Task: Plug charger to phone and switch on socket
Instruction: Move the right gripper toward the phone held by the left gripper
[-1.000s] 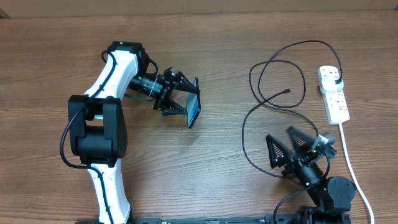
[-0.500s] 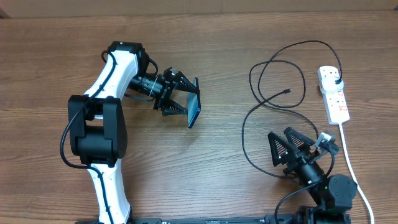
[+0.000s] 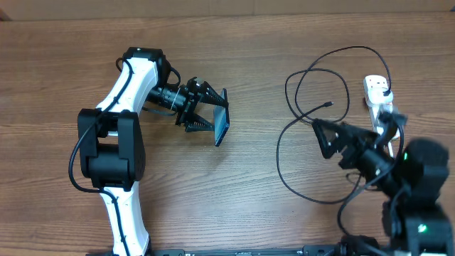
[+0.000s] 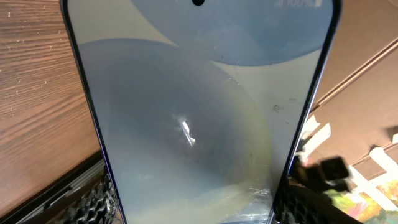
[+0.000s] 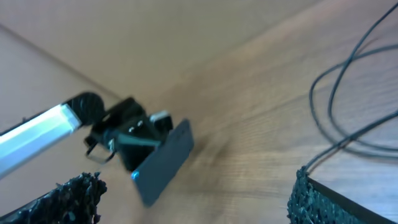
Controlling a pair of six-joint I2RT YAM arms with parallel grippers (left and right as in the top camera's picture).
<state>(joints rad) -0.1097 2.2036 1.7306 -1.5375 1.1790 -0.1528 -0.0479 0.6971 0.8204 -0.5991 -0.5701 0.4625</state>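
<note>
My left gripper [image 3: 219,112] is clamped on the phone [image 3: 222,128], its fingers [image 4: 93,200] pressing the two long black edges. From overhead the phone shows as a thin blue sliver turned on edge, left of the table's middle. In the left wrist view its pale screen [image 4: 199,124] fills nearly the whole frame, with small white text at the top corner.

My right gripper [image 3: 330,135] is spread wide with nothing between its rough black fingertips [image 5: 74,193]. It hangs over the right side of the table [image 3: 234,199], pointing across at the phone [image 5: 163,160].

The charger [image 3: 278,158] lies in loose loops on the right half. Its small connector tip rests on the wood just above the right gripper, apart from it, and its black plug sits in the far end of the socket [image 3: 372,85]. The socket lies along the right edge, with its near part hidden under my right arm.

Bare wood lies open between the phone and the nearest loop of cable [image 5: 348,62]. The strip along the far edge is also open.
</note>
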